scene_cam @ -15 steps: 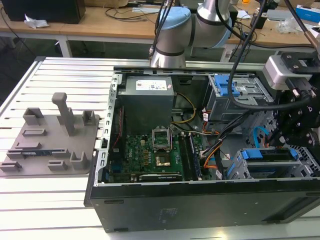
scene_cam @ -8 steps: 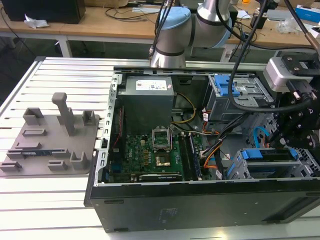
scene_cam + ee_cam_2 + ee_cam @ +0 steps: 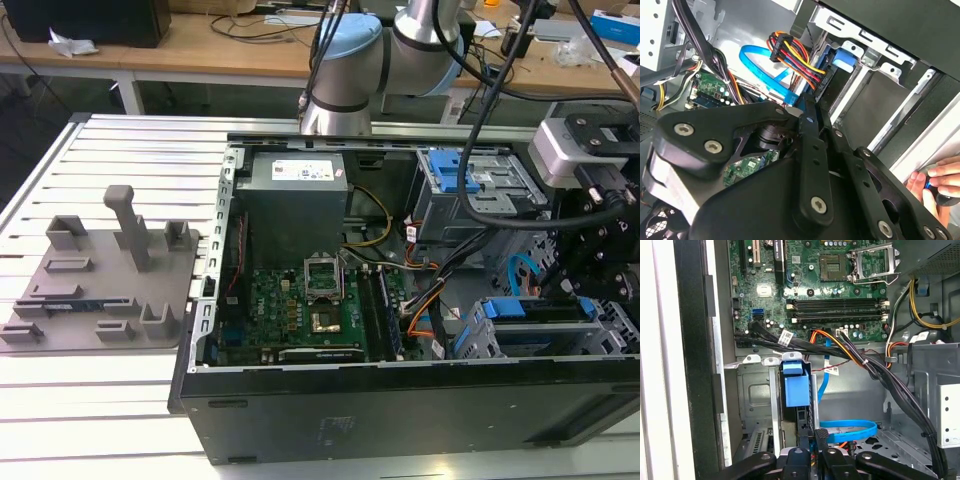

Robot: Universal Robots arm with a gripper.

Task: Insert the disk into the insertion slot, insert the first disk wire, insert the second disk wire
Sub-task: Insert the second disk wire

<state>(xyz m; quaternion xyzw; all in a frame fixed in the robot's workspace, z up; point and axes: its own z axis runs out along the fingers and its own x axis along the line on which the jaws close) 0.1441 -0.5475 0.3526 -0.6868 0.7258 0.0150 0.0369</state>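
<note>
The gripper (image 3: 810, 452), fingers closed on something thin, hovers over the disk (image 3: 796, 390) (blue carrier showing) seated in the insertion slot (image 3: 757, 395); black cables (image 3: 880, 375) cross at two o'clock.

Power supply (image 3: 295, 172) label, cable tags, board markings — print present, none legible

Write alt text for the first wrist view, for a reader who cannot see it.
Looking into an open computer case: the gripper hangs above a drive cage with a blue plastic tab at its end. Beyond lie a green motherboard, a bundle of black cables and a looped blue flat cable.
</note>
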